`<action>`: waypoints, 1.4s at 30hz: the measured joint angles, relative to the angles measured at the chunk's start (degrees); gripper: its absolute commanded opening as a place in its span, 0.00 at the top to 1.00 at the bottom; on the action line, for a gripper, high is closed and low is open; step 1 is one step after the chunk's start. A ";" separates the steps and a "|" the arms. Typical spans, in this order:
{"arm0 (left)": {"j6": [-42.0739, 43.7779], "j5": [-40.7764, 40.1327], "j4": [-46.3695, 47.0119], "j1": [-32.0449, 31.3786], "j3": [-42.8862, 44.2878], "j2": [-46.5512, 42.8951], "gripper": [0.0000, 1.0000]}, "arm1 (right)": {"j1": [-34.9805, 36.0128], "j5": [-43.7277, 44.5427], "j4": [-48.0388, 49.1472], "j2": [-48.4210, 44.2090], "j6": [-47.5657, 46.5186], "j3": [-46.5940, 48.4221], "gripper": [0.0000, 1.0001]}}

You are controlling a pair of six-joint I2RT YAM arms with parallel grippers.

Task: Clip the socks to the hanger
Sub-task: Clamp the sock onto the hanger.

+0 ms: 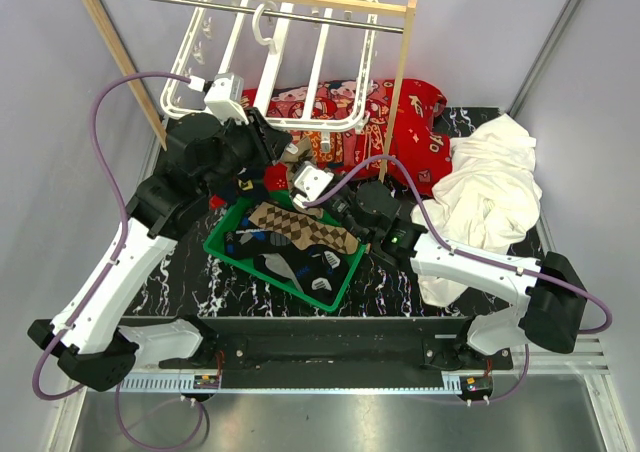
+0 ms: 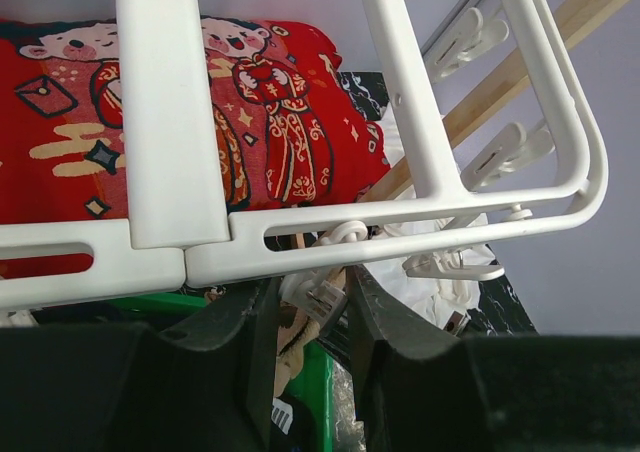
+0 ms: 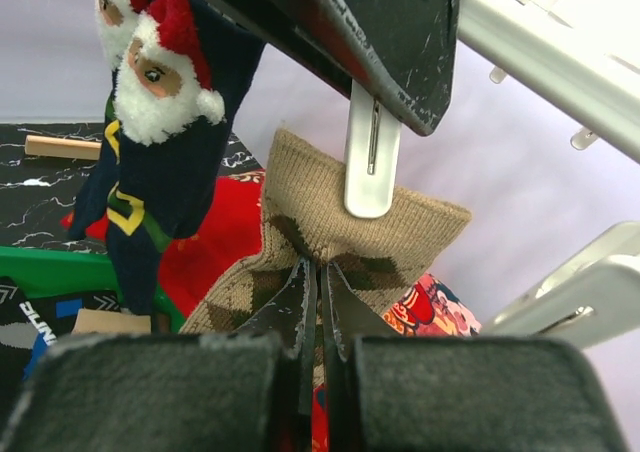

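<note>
The white hanger [image 1: 318, 57] hangs from the rack rod; its frame [image 2: 160, 122] fills the left wrist view. My left gripper [image 1: 272, 140] is under its near edge, its fingers [image 2: 400, 332] shut on a white clip [image 2: 328, 300]. That clip [image 3: 368, 172] sits over the cuff of a brown-tan argyle sock [image 3: 300, 222]. My right gripper [image 3: 320, 292], just below the hanger [image 1: 302, 179], is shut on this sock below the cuff and holds it up. A navy Santa sock [image 3: 160, 122] hangs beside it. More socks, among them an argyle one [image 1: 300, 227], lie in the tray.
A green tray [image 1: 222, 244] sits at table centre under both grippers. A large red printed cloth [image 1: 405, 112] lies behind it and a big white cloth [image 1: 490, 192] at the right. The wooden rack's post [image 1: 400, 82] stands close to the right of the hanger.
</note>
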 measured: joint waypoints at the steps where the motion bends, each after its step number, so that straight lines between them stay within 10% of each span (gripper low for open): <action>1: 0.00 0.00 0.02 0.00 0.00 0.00 1.00 | 0.00 0.00 -0.02 -0.02 0.00 0.02 1.00; 34: 1.53 1.05 -3.10 -0.11 2.58 0.63 1.00 | -0.33 0.02 -4.39 -0.24 -3.72 3.78 1.00; 42: 1.79 1.05 -3.89 -0.11 3.32 0.63 0.75 | -0.33 -0.17 -5.79 -0.44 -3.93 4.20 1.00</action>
